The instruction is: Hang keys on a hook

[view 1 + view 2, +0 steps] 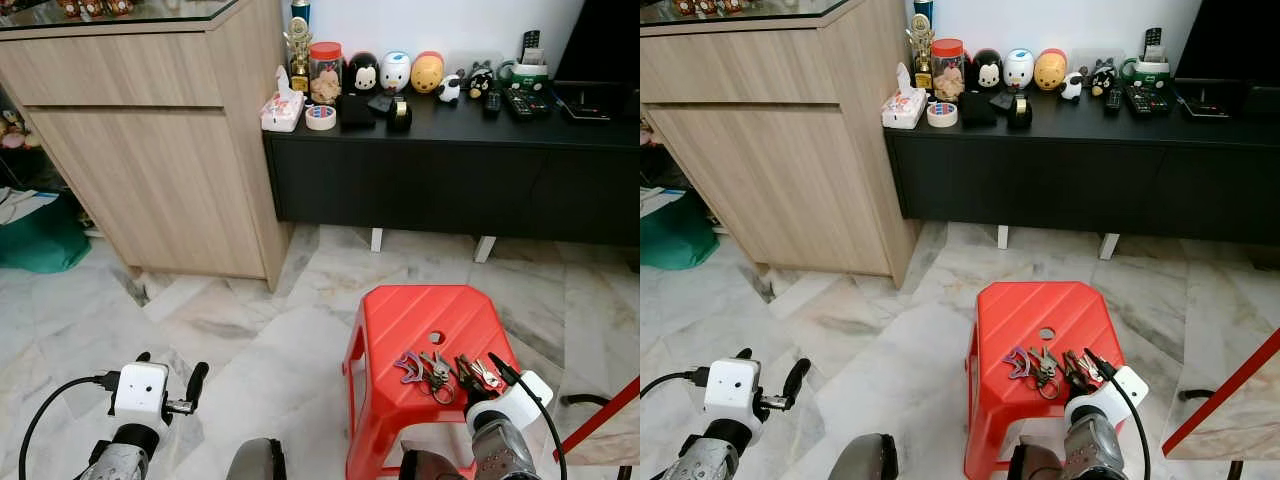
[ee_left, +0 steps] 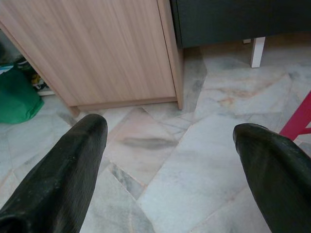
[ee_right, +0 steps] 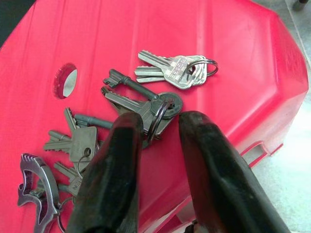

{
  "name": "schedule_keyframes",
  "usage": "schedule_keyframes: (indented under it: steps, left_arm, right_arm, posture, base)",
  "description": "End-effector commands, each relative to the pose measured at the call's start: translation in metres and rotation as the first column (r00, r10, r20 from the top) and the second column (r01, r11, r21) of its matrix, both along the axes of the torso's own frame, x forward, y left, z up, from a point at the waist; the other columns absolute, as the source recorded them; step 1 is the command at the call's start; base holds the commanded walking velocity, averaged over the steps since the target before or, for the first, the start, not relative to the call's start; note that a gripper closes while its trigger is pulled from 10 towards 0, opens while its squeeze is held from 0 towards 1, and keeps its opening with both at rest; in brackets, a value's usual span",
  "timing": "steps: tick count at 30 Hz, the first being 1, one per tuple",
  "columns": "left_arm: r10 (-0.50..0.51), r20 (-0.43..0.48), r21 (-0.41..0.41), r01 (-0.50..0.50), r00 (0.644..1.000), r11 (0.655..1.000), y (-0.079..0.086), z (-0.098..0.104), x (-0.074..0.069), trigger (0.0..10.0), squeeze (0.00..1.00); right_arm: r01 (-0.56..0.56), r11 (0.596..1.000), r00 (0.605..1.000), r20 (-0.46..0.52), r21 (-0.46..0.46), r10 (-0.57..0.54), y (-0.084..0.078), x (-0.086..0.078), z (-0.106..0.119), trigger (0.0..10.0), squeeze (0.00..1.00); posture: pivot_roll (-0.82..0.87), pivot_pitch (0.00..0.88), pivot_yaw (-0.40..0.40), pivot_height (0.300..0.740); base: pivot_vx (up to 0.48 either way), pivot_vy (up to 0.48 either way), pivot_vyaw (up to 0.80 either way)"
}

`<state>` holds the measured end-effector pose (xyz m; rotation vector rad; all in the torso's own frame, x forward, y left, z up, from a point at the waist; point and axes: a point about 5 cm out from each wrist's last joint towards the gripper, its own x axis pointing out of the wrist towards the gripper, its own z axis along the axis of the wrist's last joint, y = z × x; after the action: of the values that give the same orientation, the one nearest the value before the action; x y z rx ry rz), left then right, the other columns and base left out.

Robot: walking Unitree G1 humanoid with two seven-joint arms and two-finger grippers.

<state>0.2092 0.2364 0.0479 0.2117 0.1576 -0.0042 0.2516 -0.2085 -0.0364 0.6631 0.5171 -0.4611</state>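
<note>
Three bunches of keys lie on a red plastic stool (image 1: pixel 400 300). My right gripper (image 3: pixel 160 119) is down at the stool's front right, open around the ring of the middle bunch of keys (image 3: pixel 141 99), whose keys still rest on the seat. A second bunch (image 3: pixel 177 70) lies just beyond it. The third bunch (image 3: pixel 73 145) carries a purple bottle opener (image 3: pixel 34 189). In the left eye view the right gripper (image 1: pixel 470 385) covers part of the bunches. My left gripper (image 1: pixel 170 375) hangs open and empty over the floor at the lower left.
A light wooden cabinet (image 1: pixel 150 150) stands at the left. A low black console (image 1: pixel 450 170) with figurines, tape and remotes runs along the back wall. A green bag (image 1: pixel 40 240) lies at the far left. A red bar (image 1: pixel 600 420) crosses the lower right corner. The floor is marble tile (image 1: pixel 250 340).
</note>
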Motion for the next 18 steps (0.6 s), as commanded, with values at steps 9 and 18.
schedule_keyframes:
  steps: [9, 18]
  left_arm:
    - [-0.01, -0.023, 0.012, 0.01, 1.0, 1.0, -0.001, -0.004, 0.002, 10.0, 0.0]
    - [-0.004, -0.036, 0.016, 0.004, 0.999, 1.0, 0.0, -0.01, 0.01, 10.0, 0.0]
  right_arm:
    - [-0.022, 1.0, 1.0, -0.01, 0.009, 0.023, 0.006, 0.004, 0.001, 0.0, 0.0]
    - [-0.03, 1.0, 1.0, 0.002, 0.007, 0.03, 0.008, 0.009, 0.004, 0.0, 0.0]
  posture:
    - [0.15, 0.013, 0.009, 0.61]
    - [0.14, 0.0, 0.003, 0.61]
  base:
    - [0.0, 0.0, 0.0]
    - [0.0, 0.0, 0.0]
